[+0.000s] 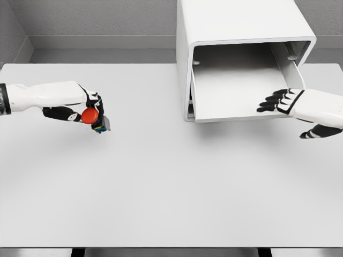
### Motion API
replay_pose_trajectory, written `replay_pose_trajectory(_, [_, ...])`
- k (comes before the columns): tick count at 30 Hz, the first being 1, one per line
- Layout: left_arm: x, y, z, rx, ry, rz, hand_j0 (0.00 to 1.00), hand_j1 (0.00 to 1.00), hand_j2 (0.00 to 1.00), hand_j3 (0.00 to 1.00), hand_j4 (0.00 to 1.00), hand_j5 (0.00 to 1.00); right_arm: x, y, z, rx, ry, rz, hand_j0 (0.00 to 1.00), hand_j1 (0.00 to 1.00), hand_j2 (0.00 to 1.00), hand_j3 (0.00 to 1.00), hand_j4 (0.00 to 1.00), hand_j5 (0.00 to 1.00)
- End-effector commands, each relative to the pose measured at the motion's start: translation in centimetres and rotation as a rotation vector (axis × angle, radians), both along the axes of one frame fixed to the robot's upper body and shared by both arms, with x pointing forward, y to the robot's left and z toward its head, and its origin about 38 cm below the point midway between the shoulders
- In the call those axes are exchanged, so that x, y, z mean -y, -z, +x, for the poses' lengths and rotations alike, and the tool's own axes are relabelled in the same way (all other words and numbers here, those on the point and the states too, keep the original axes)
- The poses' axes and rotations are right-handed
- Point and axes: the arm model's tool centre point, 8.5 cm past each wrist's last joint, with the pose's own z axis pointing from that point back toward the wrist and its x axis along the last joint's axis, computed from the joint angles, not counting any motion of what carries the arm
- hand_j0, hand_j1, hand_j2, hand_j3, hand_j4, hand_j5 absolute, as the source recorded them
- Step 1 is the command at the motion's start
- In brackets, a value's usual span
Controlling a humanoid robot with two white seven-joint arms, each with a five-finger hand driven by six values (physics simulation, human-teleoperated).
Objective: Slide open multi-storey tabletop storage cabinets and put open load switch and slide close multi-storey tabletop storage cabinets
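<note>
Left hand (88,110) grasps the load switch (95,119), red-capped on a dark body, above the table (161,187). Right hand (289,101), fingers spread, rests at the cabinet's (236,21) pulled-out drawer (236,88).

white smooth arms; left hand (86,107) and right hand (292,104) white-backed, black-jointed five-finger hands.

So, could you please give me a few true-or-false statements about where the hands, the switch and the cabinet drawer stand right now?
1. The left hand grips the red-knobbed load switch. True.
2. The storage cabinet has its drawer fully shut. False: the drawer is slid out.
3. The right hand holds the switch. False: its fingers are spread, holding nothing, at the drawer's right side.
4. The switch already lies inside the drawer. False: it is held above the table, left of the cabinet.
5. The drawer shows nothing inside. True.
</note>
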Motion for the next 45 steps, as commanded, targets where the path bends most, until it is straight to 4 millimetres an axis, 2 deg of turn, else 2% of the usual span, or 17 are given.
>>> replay_pose_trajectory(1, [1.0,0.0,0.1,-0.010,0.012,-0.040,0.39,0.39,0.39,0.39,0.39,0.39,0.7,-2.3,-0.1,0.051,0.016,0.009,1.00,1.00,1.00,1.00,1.00,1.00])
replay_pose_trajectory(3, [1.3,-0.4,0.3,-0.007,0.020,-0.049,0.39,0.39,0.39,0.39,0.39,0.39,1.1,-2.3,-0.3,0.049,0.025,0.004,1.00,1.00,1.00,1.00,1.00,1.00])
replay_pose_trajectory(6, [1.6,-0.7,0.4,-0.003,0.025,-0.061,0.39,0.39,0.39,0.39,0.39,0.39,2.8,-3.3,-1.0,0.069,0.073,0.048,1.00,1.00,1.00,1.00,1.00,1.00])
replay_pose_trajectory(10, [1.9,-1.2,0.6,-0.004,0.031,-0.090,0.39,0.39,0.39,0.39,0.39,0.39,6.1,-4.4,-2.7,0.095,0.163,0.104,1.00,1.00,1.00,1.00,1.00,1.00])
replay_pose_trajectory(15, [3.7,-1.6,0.9,-0.015,0.072,-0.110,0.39,0.39,0.39,0.39,0.39,0.39,7.2,-4.1,-3.3,0.085,0.197,0.108,1.00,1.00,1.00,1.00,1.00,1.00])
replay_pose_trajectory(16, [4.1,-1.9,1.0,-0.008,0.080,-0.116,0.39,0.39,0.39,0.39,0.39,0.39,7.2,-3.8,-3.3,0.078,0.199,0.107,1.00,1.00,1.00,1.00,1.00,1.00])
replay_pose_trajectory(17, [4.6,-2.0,1.1,-0.004,0.090,-0.121,0.39,0.39,0.39,0.39,0.39,0.39,7.3,-3.6,-3.4,0.070,0.200,0.106,0.94,0.94,0.94,0.94,0.94,0.94])
replay_pose_trajectory(18, [4.7,-2.1,1.2,-0.001,0.093,-0.123,0.39,0.39,0.39,0.39,0.39,0.39,7.3,-2.7,-3.7,0.043,0.203,0.103,0.74,0.74,0.74,0.74,0.74,0.74])
replay_pose_trajectory(19, [5.1,-2.4,1.3,0.004,0.101,-0.131,0.39,0.39,0.39,0.39,0.39,0.39,7.3,-2.3,-3.8,0.030,0.204,0.102,0.68,0.68,0.68,0.68,0.68,0.68])
replay_pose_trajectory(23, [6.2,-3.2,1.6,0.022,0.123,-0.144,0.39,0.39,0.39,0.39,0.39,0.39,7.2,-0.6,-4.3,-0.024,0.203,0.093,0.68,0.68,0.68,0.68,0.68,0.68])
replay_pose_trajectory(24, [6.7,-3.3,1.6,0.026,0.132,-0.149,0.39,0.39,0.39,0.39,0.39,0.39,7.2,0.4,-4.8,-0.054,0.204,0.087,0.68,0.68,0.68,0.68,0.68,0.68])
replay_pose_trajectory(26, [7.7,-3.5,1.8,0.028,0.155,-0.147,0.39,0.39,0.39,0.39,0.39,0.39,7.0,0.6,-4.9,-0.058,0.197,0.081,0.68,0.68,0.68,0.68,0.68,0.68])
replay_pose_trajectory(28, [8.6,-3.7,1.8,0.030,0.177,-0.146,0.39,0.39,0.39,0.39,0.39,0.39,6.1,2.5,-5.1,-0.113,0.173,0.076,0.68,0.68,0.68,0.68,0.68,0.68])
replay_pose_trajectory(36, [9.8,-5.6,2.2,0.063,0.205,-0.164,0.39,0.39,0.39,0.39,0.39,0.39,5.7,2.5,-5.0,-0.102,0.163,0.043,0.67,0.67,0.67,0.67,0.67,0.67])
replay_pose_trajectory(42, [14.2,-6.9,2.1,0.077,0.308,-0.165,0.39,0.39,0.39,0.39,0.39,0.39,5.6,2.9,-5.2,-0.113,0.162,0.043,0.67,0.67,0.67,0.67,0.67,0.67])
replay_pose_trajectory(44, [14.7,-7.5,2.2,0.087,0.319,-0.158,0.39,0.39,0.39,0.39,0.39,0.39,5.7,3.0,-5.2,-0.113,0.163,0.033,0.67,0.67,0.67,0.67,0.67,0.67])
replay_pose_trajectory(45, [15.7,-8.0,2.1,0.091,0.344,-0.158,0.39,0.39,0.39,0.39,0.39,0.39,5.5,3.2,-5.2,-0.120,0.158,0.033,0.67,0.67,0.67,0.67,0.67,0.67])
